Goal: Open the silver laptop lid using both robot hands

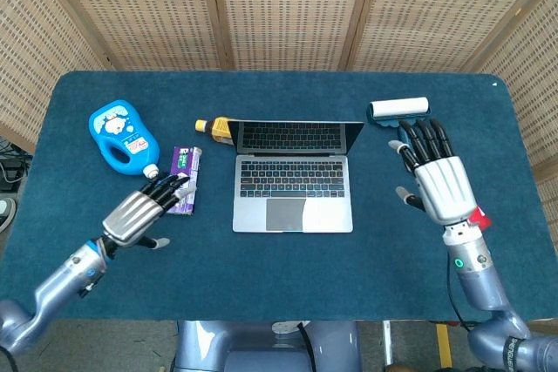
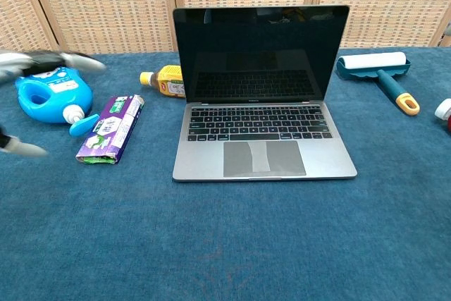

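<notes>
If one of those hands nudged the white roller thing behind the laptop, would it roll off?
Probably only a little. The lint roller has a round drum, so it may roll, but its teal handle sticks out sideways and would likely swing it round. It looks light, so a nudge should shift it easily.

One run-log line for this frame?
laptop: lid open | left hand: empty, off laptop | right hand: empty, off laptop
</notes>
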You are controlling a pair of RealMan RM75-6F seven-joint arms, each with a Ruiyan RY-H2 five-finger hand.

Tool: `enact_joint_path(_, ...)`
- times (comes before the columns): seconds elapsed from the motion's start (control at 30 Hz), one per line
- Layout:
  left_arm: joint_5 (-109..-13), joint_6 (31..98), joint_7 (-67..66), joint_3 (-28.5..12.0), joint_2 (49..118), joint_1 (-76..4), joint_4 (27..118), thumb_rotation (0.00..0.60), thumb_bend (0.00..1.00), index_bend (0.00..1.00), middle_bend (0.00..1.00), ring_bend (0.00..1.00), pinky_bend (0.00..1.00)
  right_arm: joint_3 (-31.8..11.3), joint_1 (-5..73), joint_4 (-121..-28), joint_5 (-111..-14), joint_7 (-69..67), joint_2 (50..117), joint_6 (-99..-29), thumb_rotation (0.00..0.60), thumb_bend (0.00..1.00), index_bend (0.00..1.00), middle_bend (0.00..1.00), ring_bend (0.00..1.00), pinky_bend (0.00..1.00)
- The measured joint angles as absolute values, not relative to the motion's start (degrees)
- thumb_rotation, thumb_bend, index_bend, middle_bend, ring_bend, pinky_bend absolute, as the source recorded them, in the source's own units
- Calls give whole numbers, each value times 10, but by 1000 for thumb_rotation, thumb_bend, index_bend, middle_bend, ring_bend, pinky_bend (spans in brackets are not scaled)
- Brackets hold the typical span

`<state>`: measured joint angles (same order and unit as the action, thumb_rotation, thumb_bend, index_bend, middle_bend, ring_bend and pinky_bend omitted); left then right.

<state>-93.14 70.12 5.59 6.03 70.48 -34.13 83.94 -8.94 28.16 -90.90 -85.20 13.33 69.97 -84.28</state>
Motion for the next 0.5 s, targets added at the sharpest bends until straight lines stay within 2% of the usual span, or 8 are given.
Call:
enact_joint_path(0.2, -893, 818, 77, 62, 672, -239, 846, 600, 0, 0, 0, 0, 0, -50, 230, -881, -888, 98, 682, -881, 600, 0, 198, 59, 0, 0)
enact_joint_path(0.37, -854, 887, 89, 63, 649, -161, 852, 600, 0, 0, 0, 0, 0, -32, 193, -865, -895, 79, 681, -908, 600, 0, 181, 36, 0, 0)
enact_joint_path(0.5, -838, 933, 112, 69, 629, -98, 869, 600, 0, 0, 0, 0, 0, -15, 143, -840, -903, 50, 691, -957, 600, 0, 181, 34, 0, 0)
